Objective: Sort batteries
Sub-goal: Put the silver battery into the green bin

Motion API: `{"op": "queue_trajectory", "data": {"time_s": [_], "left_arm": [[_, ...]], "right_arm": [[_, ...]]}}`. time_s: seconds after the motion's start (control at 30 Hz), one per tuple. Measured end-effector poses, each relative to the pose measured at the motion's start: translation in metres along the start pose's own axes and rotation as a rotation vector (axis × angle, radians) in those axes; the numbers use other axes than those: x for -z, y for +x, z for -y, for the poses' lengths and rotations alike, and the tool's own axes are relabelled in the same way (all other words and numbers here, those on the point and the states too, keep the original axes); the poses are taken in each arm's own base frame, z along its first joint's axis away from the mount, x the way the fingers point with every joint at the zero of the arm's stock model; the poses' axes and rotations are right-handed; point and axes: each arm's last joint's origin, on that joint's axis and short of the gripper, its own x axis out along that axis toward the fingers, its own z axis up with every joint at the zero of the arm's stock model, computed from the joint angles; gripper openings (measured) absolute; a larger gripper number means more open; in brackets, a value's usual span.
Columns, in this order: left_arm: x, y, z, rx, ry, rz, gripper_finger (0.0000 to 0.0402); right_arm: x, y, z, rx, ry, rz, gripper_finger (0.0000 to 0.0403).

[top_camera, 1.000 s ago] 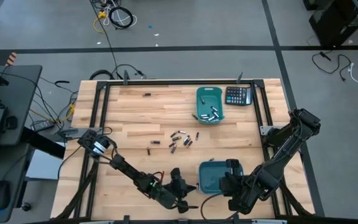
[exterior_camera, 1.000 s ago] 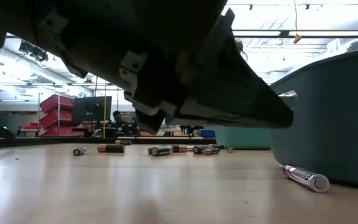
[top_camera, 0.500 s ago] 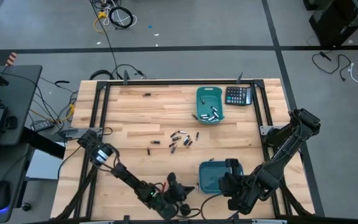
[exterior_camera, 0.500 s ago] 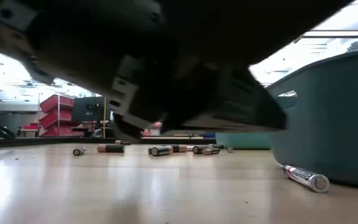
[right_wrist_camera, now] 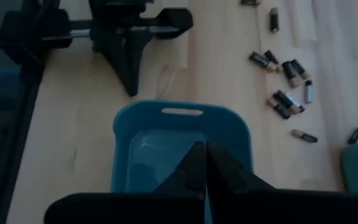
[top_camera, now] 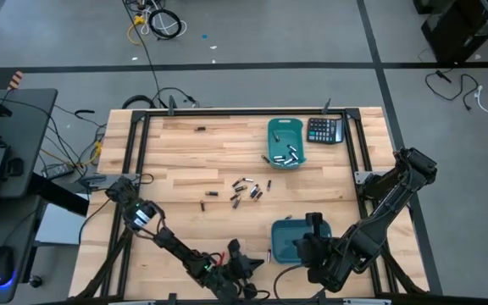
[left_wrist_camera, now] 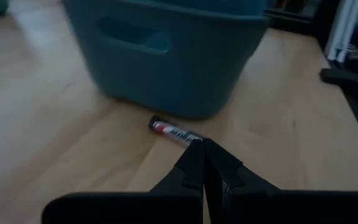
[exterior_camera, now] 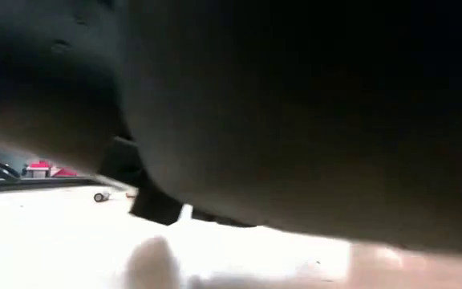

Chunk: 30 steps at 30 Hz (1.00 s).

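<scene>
A silvery battery (left_wrist_camera: pixel 174 132) with a red end lies on the table against the near teal bin (left_wrist_camera: pixel 166 56), also seen from above (top_camera: pixel 288 241). My left gripper (left_wrist_camera: pixel 202 149) is shut and low over the table near its front edge (top_camera: pixel 246 268), its tips at the battery's silvery end. My right gripper (right_wrist_camera: pixel 202 155) is shut and hangs over the near bin (right_wrist_camera: pixel 182 149). More batteries (top_camera: pixel 246 188) lie loose mid-table. Several others lie in the far teal bin (top_camera: pixel 285 142). One battery (top_camera: pixel 200 129) lies alone near the far edge. My left gripper comes in low and nearly level from the table's left, its shut fingertips (left_wrist_camera: pixel 197 144) right at the battery's silvery end (left_wrist_camera: pixel 188 136). I cannot tell whether they touch it. The battery lies flat on the table beside the bin's wall.
A black calculator (top_camera: pixel 324 130) lies beside the far bin. The black table frame (top_camera: pixel 134 161) runs along the sides. My left arm blocks most of the low view, where one battery (exterior_camera: pixel 100 196) still shows. In the right wrist view my left gripper (right_wrist_camera: pixel 129 56) shows beyond the near bin.
My left gripper has moved toward the table's near edge and sunk lower, staying shut. It now fills the low view.
</scene>
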Motion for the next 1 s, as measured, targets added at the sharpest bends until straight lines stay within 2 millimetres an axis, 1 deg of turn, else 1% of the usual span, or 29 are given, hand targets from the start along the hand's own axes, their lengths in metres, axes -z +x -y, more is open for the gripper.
{"op": "queue_trajectory", "data": {"time_s": [0.1, 0.2, 0.3, 0.5, 0.63, 0.77, 0.9, 1.0], "left_arm": [[-0.003, 0.005, -0.001, 0.027, 0.034, -0.002, 0.0001], [-0.004, 0.011, -0.004, 0.081, 0.004, -0.054, 0.0012], [-0.004, 0.017, -0.008, 0.112, -0.018, -0.104, 0.0035], [-0.003, 0.016, -0.009, 0.088, -0.034, -0.119, 0.0092], [-0.003, 0.016, -0.010, 0.073, -0.076, -0.117, 0.0117], [-0.005, 0.017, -0.009, 0.074, -0.111, -0.102, 0.0124], [-0.005, 0.017, -0.010, 0.050, -0.162, -0.099, 0.0122], [-0.005, 0.017, -0.011, 0.045, -0.169, -0.100, 0.0120]], "right_arm": [[0.000, 0.000, 0.001, 0.021, -0.002, 0.016, 0.0000], [-0.001, 0.000, 0.001, 0.038, 0.000, 0.032, 0.0000], [-0.002, 0.000, 0.001, 0.043, 0.005, 0.045, 0.0000], [-0.002, 0.000, 0.000, 0.040, 0.009, 0.050, 0.0000], [-0.003, 0.000, 0.000, 0.039, 0.011, 0.051, 0.0000], [-0.003, 0.000, 0.000, 0.036, 0.011, 0.054, 0.0000], [-0.003, 0.000, 0.000, 0.035, 0.008, 0.056, 0.0000], [-0.003, 0.000, 0.000, 0.033, 0.010, 0.059, 0.0000]]}}
